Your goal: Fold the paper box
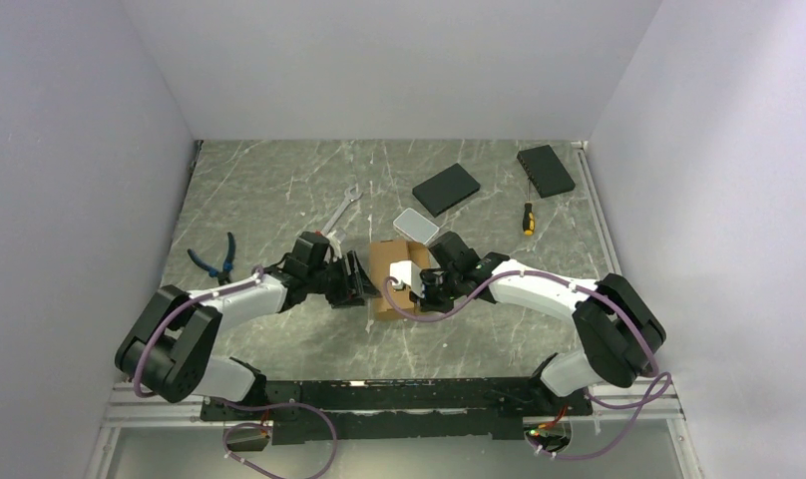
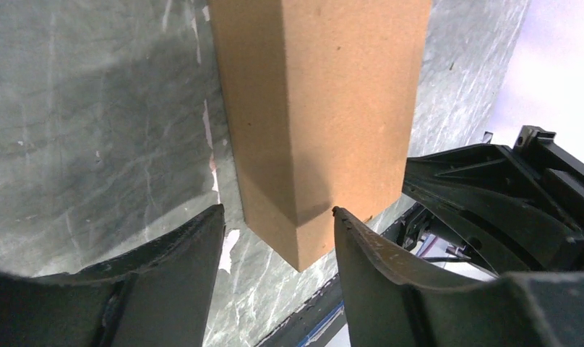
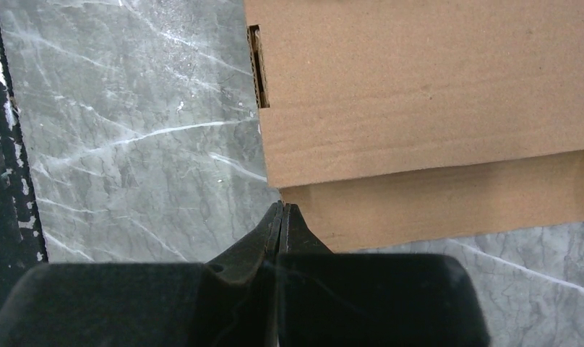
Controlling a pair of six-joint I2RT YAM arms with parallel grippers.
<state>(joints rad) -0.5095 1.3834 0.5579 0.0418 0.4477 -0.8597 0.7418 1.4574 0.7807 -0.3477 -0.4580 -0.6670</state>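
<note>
**Inspector:** Where is the box (image 1: pixel 384 289)?

**Assistant:** Mid-bench (image 1: pixel 279 190), between the 2 arms and just in front of a white case (image 1: pixel 415 225).

**Inspector:** State of the left pincer (image 2: pixel 276 213)?

**Assistant:** Released. Its 2 fingers stand apart and straddle a vertical corner of the box. In the left wrist view, the finger on the right of the picture meets the cardboard edge. A strip of bench shows between the other finger and the box. Nothing is grasped.

**Inspector:** And the right pincer (image 3: pixel 282 208)?

**Assistant:** Clenched. The fingers are pressed flat together with nothing visible between them. The tip touches the box at the corner where an upper panel overlaps a lower one. A narrow slot is cut into the upper panel's edge just above that spot.

**Inspector:** How do they sit from overhead?

**Assistant:** The left pincer is against the box's left side and the right pincer against its right side.

**Inspector:** Other items?

**Assistant:** There are 2 black slabs (image 1: pixel 446 189) and a screwdriver (image 1: pixel 528 218) toward the far right. A wrench (image 1: pixel 344 208) lies behind the box and pliers (image 1: pixel 214 257) lie to the left. All are apart from the box.
</note>
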